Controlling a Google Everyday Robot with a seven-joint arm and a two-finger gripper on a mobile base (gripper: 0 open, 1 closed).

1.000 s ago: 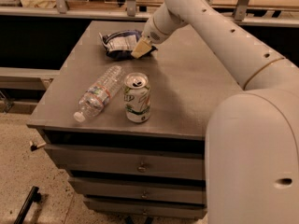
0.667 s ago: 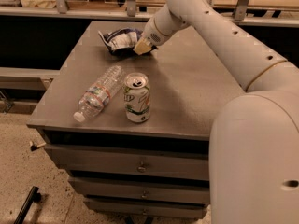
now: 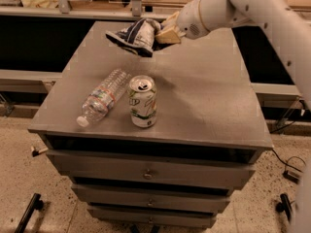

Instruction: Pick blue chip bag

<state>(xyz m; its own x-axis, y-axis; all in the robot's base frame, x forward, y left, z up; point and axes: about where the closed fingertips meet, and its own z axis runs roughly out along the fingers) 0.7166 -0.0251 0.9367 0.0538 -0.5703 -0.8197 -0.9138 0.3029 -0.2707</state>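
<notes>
Blue chip bag [image 3: 135,34] aloft in hand [image 3: 159,33].

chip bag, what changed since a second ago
The gripper, shut on the chip bag, has risen and drawn a little toward the picture's right. It has taken the bag up with it, off the table. The bottle still lies on its side and the can still stands beside it, both unmoved.
</notes>
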